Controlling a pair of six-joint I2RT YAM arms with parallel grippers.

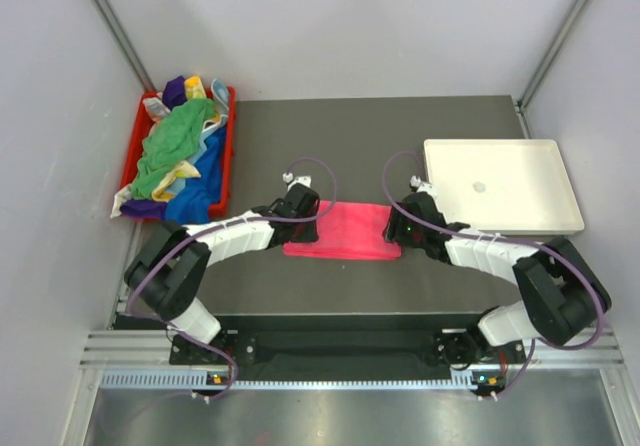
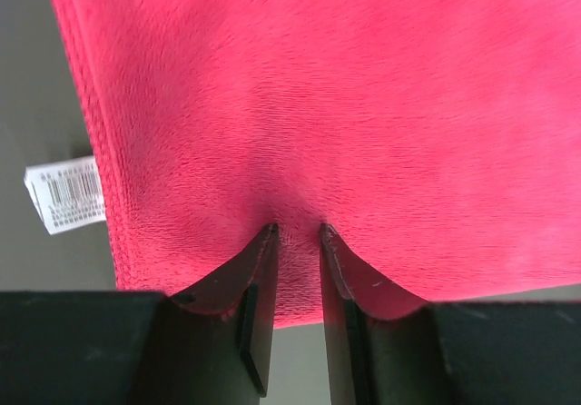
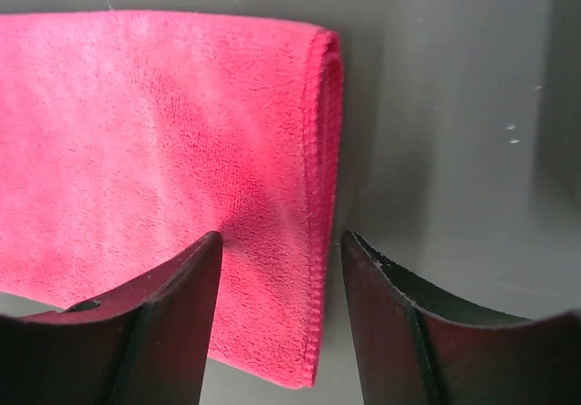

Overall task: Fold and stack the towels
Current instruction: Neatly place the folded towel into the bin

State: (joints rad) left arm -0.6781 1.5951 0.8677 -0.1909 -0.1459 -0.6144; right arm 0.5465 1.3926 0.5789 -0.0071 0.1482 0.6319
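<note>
A bright pink towel point(image 1: 342, 230) lies folded into a long strip in the middle of the dark table. My left gripper point(image 1: 310, 224) is at its left end. In the left wrist view its jaws point(image 2: 298, 230) stand a narrow gap apart, open, tips resting on the pink towel point(image 2: 318, 105) with flat cloth showing between them. My right gripper point(image 1: 396, 228) is at the right end. Seen from the right wrist, the right gripper point(image 3: 281, 237) is open wide and straddles the doubled edge of the towel point(image 3: 154, 123) without holding it. More towels point(image 1: 180, 141), green, blue, purple and yellow, are heaped at the back left.
The heap fills a red plastic bin point(image 1: 228, 156) at the table's left edge. A white flat tray point(image 1: 500, 181) sits at the back right, close behind my right arm. A white label point(image 2: 64, 194) sticks out from the pink towel's left edge.
</note>
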